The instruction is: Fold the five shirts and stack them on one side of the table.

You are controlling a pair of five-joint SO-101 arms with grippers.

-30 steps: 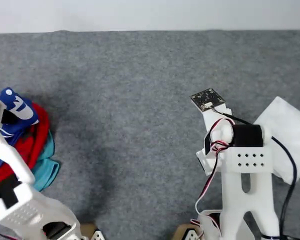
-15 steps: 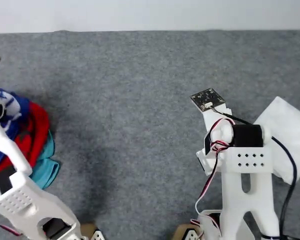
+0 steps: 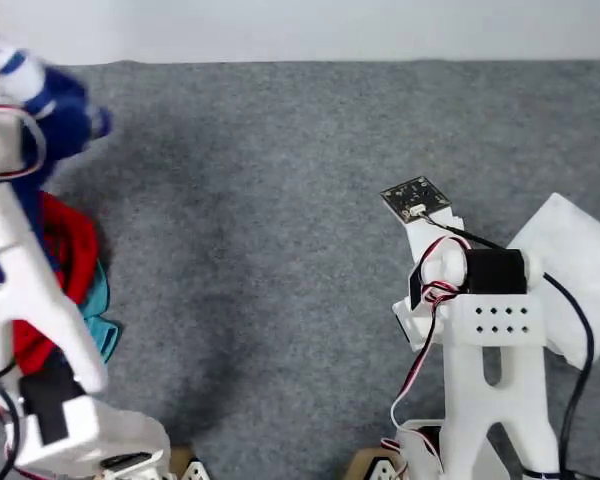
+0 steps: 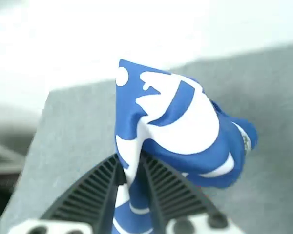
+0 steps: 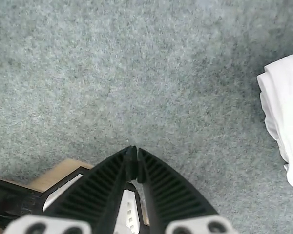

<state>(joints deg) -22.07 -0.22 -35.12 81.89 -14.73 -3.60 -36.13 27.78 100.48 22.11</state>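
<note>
Left arm extends far left, left claw [image 4: 132, 169] clamped on a blue-and-white shirt [image 4: 178, 122], apparently clear of the counter [image 3: 280, 180]; right claw [image 5: 133, 157] sits pinched together, empty.

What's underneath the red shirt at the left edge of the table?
A teal shirt pokes out from under the lower edge of the red shirt. Anything else beneath is covered by the red cloth and the left arm across it.
</note>
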